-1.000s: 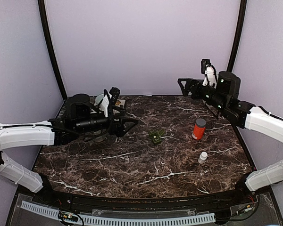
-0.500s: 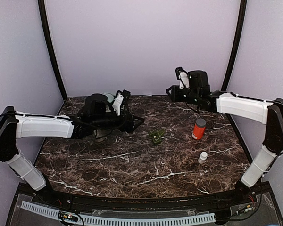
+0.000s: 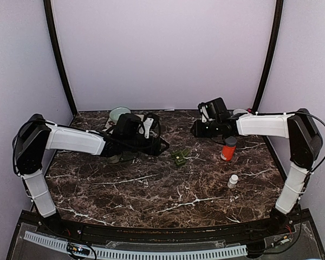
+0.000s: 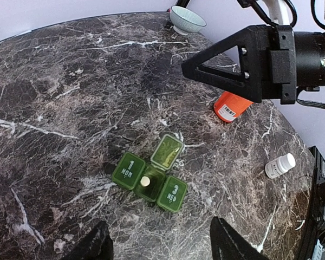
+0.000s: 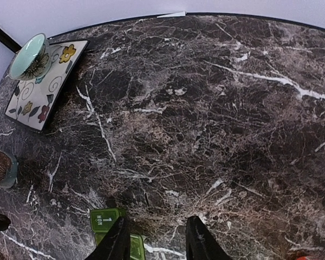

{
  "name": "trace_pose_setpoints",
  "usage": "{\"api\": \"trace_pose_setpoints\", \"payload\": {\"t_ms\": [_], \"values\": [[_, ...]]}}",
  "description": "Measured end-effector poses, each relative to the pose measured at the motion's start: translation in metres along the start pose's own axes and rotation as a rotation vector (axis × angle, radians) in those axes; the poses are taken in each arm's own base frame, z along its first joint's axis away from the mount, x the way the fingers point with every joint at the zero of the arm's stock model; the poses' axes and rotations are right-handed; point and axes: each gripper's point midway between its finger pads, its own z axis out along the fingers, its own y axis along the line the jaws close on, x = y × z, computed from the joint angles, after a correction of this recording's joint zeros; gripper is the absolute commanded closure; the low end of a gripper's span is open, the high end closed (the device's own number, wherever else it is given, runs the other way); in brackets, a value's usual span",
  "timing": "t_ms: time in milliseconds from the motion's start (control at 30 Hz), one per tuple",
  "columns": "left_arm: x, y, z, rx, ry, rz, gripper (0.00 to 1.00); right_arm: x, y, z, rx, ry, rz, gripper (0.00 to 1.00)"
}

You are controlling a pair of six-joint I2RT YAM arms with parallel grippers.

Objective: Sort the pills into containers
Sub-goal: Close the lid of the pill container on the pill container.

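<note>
Arms swung inward | left end effector (image 4: 160, 246), right end effector (image 5: 154, 244): part-open, empty | left wrist and top external show pill (image 4: 145, 181) in organizer (image 4: 170, 195)

Left gripper (image 4: 162, 246) hangs over the marble worktop (image 4: 70, 97), fingers apart, nothing between them. Just beyond it I see the green pill organiser (image 4: 131, 172): middle lid flipped up, one pale pill (image 4: 145, 181) inside, lids 1 and 3 shut. Orange bottle (image 4: 231, 106) is partly behind the right arm (image 4: 271, 54). Small white bottle (image 4: 280, 165) is further right, bowl (image 4: 187, 19) at the far edge.
</note>
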Motion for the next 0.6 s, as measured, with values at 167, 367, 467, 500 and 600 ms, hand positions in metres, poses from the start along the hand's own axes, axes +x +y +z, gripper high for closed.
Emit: {"api": "trace_pose_setpoints", "payload": {"t_ms": [167, 367, 467, 500, 600], "values": [[0.008, 0.011, 0.013, -0.017, 0.034, -0.054, 0.42, 0.023, -0.007, 0.007, 0.014, 0.051, 0.04, 0.63], [0.018, 0.024, 0.028, -0.026, 0.073, -0.116, 0.47, 0.049, -0.012, 0.021, 0.032, 0.113, 0.064, 0.63], [0.024, 0.032, 0.035, -0.027, 0.096, -0.146, 0.47, 0.056, -0.012, 0.024, 0.034, 0.128, 0.067, 0.63], [0.026, 0.035, 0.038, -0.028, 0.104, -0.157, 0.47, 0.057, -0.012, 0.025, 0.035, 0.132, 0.07, 0.63], [0.029, 0.04, 0.042, -0.025, 0.121, -0.184, 0.47, 0.061, -0.012, 0.027, 0.036, 0.14, 0.076, 0.63]]}}
